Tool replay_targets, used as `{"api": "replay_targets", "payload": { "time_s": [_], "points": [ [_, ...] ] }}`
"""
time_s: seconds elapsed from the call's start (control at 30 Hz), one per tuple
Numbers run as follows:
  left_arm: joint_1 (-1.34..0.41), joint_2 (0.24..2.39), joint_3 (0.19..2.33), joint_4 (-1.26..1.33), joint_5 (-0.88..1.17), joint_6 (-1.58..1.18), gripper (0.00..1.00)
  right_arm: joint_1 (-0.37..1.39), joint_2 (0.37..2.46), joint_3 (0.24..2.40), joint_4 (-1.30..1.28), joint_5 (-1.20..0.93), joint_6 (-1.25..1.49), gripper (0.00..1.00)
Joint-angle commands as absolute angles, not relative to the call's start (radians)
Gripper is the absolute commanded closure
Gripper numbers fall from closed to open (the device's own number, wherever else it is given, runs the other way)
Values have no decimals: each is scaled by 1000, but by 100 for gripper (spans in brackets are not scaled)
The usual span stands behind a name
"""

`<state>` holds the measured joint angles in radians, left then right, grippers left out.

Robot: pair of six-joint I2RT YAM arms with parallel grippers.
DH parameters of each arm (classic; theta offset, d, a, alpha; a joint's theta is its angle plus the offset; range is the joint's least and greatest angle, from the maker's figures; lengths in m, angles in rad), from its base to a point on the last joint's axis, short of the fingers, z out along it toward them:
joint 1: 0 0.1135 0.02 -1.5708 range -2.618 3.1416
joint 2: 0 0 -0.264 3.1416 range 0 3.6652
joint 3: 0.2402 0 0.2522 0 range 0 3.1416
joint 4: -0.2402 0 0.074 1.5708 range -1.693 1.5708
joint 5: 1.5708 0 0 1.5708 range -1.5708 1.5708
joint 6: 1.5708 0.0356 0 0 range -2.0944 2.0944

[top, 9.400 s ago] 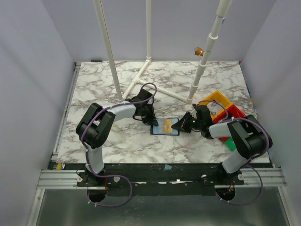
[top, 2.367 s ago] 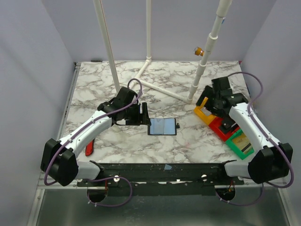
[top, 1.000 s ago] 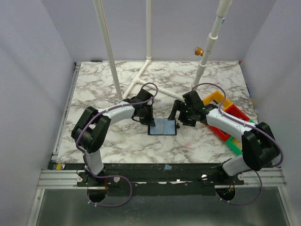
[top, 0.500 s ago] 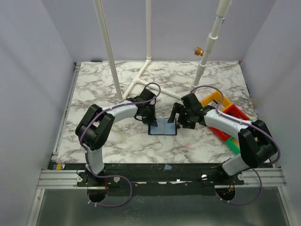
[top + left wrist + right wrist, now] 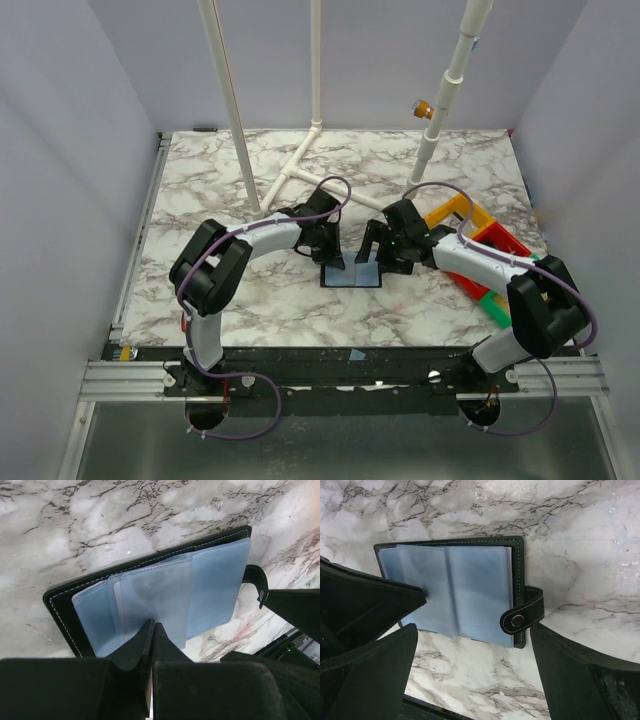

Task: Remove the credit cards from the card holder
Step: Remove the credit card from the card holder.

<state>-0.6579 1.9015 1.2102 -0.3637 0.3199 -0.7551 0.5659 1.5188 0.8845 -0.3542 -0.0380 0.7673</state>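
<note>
Marble table [image 5: 220, 180] carries the card holder [image 5: 210, 575], open flat at centre. My left claw [image 5: 152, 626], pinched shut, rests on its limp, slick sleeves from eleven o'clock; my right claw [image 5: 475, 622] gapes at two o'clock. I cannot see the credit cards; I judge them thin, stiff, best pinched by an edge.

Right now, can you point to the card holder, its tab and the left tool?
card holder [image 5: 475, 590]: right wrist view, on its open blue sleeves.
tab [image 5: 522, 617]: right wrist view, on the strap beside the snap.
left tool [image 5: 152, 626]: left wrist view, at its shut fingertips.
</note>
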Motion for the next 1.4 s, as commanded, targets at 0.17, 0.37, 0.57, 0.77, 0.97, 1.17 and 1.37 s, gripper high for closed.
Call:
{"api": "replay_targets", "payload": {
  "time_s": [0.17,0.37,0.57,0.77,0.97,1.17,1.37],
  "points": [
    [-673,1940,1241,-347,353,-783,100,638,1495,945,-396,62,793,28],
    [-673,1945,1238,-344,353,-790,100,693,1511,965,-403,101,801,32],
    [-675,1945,1239,-346,355,-789,100,695,1571,927,-318,73,793,43],
    [-674,1945,1245,-353,353,-787,100,695,1630,933,-258,66,786,52],
    [-674,1944,1251,-359,351,-783,100,695,1677,942,-246,76,789,60],
    [-675,1944,1252,-363,352,-780,100,695,1697,945,-236,77,788,64],
    [-675,1936,1256,-370,347,-777,100,694,1716,942,-255,118,779,74]
  ]
}}
